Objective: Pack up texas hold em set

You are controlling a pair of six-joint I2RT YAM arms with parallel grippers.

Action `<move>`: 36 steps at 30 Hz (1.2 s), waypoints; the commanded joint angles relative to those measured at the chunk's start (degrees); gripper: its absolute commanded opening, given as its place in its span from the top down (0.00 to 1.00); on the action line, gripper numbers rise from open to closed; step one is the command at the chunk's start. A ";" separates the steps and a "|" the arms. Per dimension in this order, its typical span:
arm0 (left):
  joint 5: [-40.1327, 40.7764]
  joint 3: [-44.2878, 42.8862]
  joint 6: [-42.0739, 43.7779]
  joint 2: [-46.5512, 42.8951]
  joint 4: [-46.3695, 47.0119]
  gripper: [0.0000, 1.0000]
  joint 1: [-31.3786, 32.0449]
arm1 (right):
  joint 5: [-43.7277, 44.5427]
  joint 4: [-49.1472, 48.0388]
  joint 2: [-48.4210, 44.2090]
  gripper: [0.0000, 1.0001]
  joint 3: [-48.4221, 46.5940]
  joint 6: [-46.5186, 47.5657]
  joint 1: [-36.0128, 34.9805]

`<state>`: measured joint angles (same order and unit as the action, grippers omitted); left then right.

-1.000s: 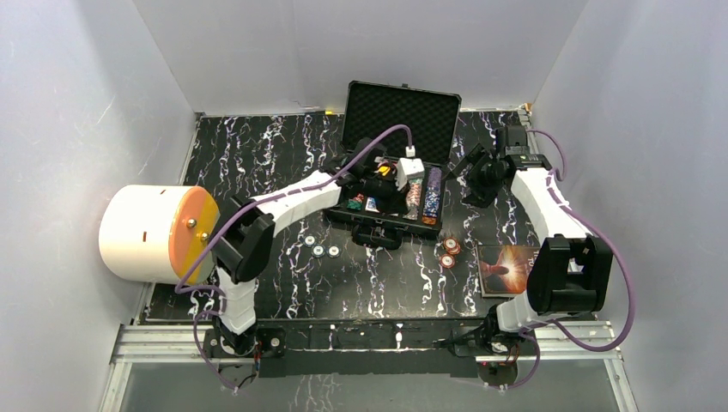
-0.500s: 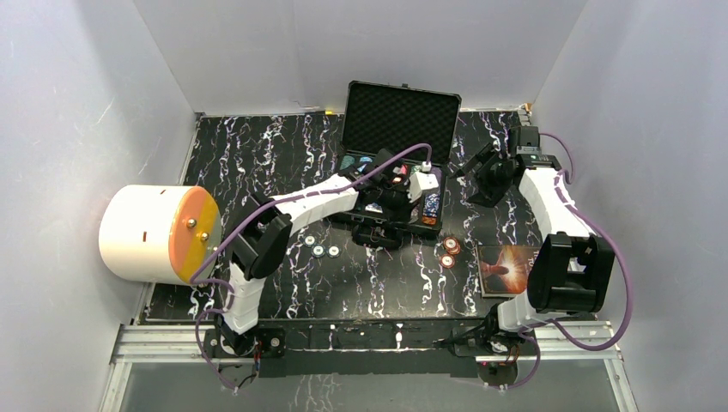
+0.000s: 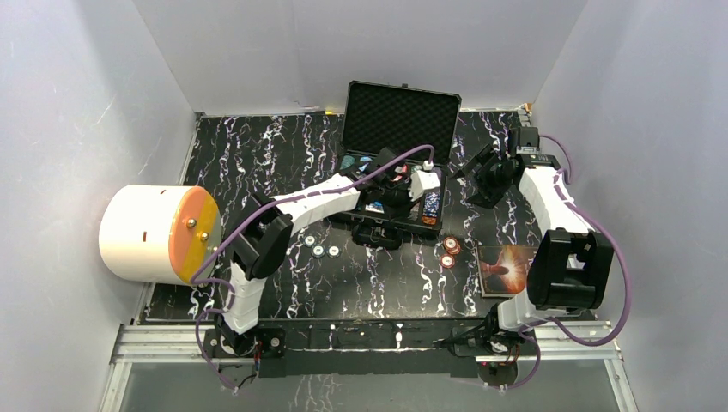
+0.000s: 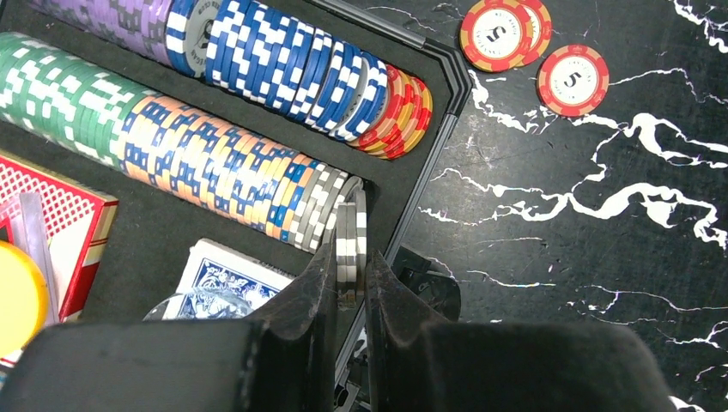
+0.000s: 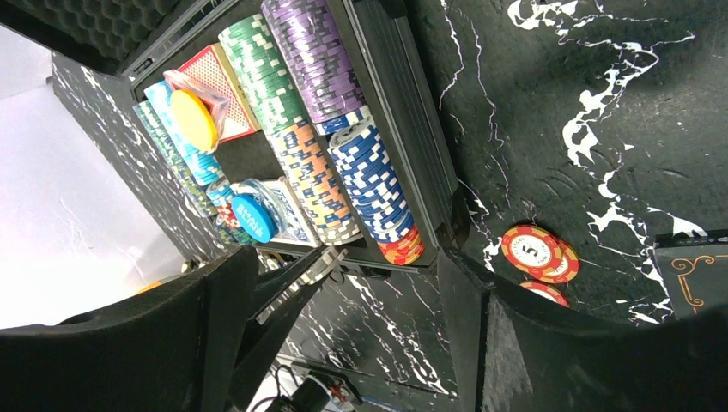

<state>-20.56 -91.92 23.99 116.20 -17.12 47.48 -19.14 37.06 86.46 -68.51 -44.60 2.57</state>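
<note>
The black case (image 3: 379, 228) lies open with its foam lid (image 3: 401, 110) up. Rows of green, purple, blue and orange chips (image 4: 215, 163) fill its slots, beside a red deck (image 4: 53, 225), a blue deck (image 4: 225, 273) and a yellow disc (image 4: 15, 296). My left gripper (image 4: 348, 257) is shut on a few grey-and-white chips (image 4: 350, 245), held on edge at the near end of the orange-and-grey row; it also shows in the top view (image 3: 410, 193). My right gripper (image 5: 343, 257) is open and empty, right of the case (image 3: 481, 176). Three red chips (image 3: 448, 252) lie on the table.
Three pale chips (image 3: 319, 250) lie on the table left of the case's handle. The dark book (image 3: 506, 268) lies at the front right. The big white cylinder (image 3: 146, 233) stands at the left edge. White walls close in the table.
My left gripper has moved right across the case to the near right end of the chip rows. My right gripper has drawn back a little toward the right wall.
</note>
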 commanded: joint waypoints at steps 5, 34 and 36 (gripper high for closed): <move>6.76 -1.20 8.08 0.77 1.86 0.93 1.82 | -1.48 -1.66 0.44 0.16 0.06 0.57 0.41; 2.38 8.06 -6.38 -13.42 13.77 0.38 -1.42 | 7.17 2.13 -2.22 0.19 1.25 7.60 0.25; 5.78 10.13 -12.00 -16.04 16.96 0.34 -2.41 | 11.05 4.71 -2.41 0.19 0.31 9.43 -0.11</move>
<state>-15.66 -84.29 23.77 109.19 -8.23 47.90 -15.44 38.04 86.76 -67.37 -39.57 2.66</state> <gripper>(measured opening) 0.626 0.816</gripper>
